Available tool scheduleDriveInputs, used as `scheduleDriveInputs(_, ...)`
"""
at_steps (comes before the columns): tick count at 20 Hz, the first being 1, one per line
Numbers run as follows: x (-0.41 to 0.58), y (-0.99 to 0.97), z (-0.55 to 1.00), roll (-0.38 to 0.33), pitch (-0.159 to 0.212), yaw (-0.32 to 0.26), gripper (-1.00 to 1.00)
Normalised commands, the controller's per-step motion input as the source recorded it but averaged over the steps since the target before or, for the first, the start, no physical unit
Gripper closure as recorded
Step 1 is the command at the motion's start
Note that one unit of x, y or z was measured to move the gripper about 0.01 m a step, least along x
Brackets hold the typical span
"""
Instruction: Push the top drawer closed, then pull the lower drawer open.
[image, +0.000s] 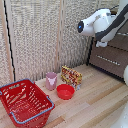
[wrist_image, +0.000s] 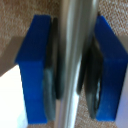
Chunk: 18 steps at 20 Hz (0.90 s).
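In the wrist view my gripper is shut on a slim silver bar handle. The bar runs between the blue fingers, and the black pads press on both of its sides. In the exterior view the white arm reaches to the brown cabinet at the exterior view's right. Its hand sits level with the top drawer, and the fingertips are hidden behind the wrist. Below is the lower drawer, whose front is flush and whose own handle is free.
On the wooden table stand a red wire basket at the exterior view's left, a pink cup, a red bowl and a yellow-red packet. A woven blind forms the back wall.
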Motion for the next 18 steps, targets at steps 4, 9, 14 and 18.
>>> scheduleDriveInputs(4, 0.0, -0.14, 0.1, -0.01, 0.0, 0.024, -1.0)
scheduleDriveInputs(9, 0.0, 0.27, 0.02, 0.0, 0.0, 0.0, -1.0)
scheduleDriveInputs(14, -0.002, 0.4, -0.03, -0.006, -0.011, -0.009, -1.0)
scheduleDriveInputs(18, -0.026, 0.39, -0.16, -0.002, -0.034, -0.006, -1.0)
